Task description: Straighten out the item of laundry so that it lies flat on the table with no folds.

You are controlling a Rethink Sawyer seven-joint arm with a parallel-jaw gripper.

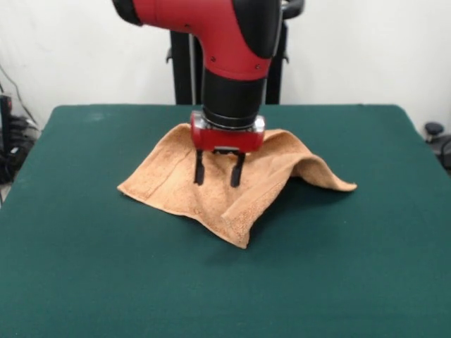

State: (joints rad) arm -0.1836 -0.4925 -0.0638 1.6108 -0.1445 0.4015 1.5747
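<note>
An orange-tan terry towel [176, 184] lies near the middle of the dark green table [84, 267]. It is rumpled, with a raised fold running from its middle out to a pointed corner at the right and another corner pointing toward the camera. My gripper [218, 172] hangs from the red and black arm straight over the towel's middle. Its two black fingers [199, 170] are parted, with towel showing between them. The tips are at or just above the cloth. The back part of the towel is hidden behind the gripper.
The robot's black pedestal [184, 67] stands behind the table's far edge against a white wall. Dark equipment and cables [10, 141] sit off the table's left side, and a dark object [435, 134] off its right.
</note>
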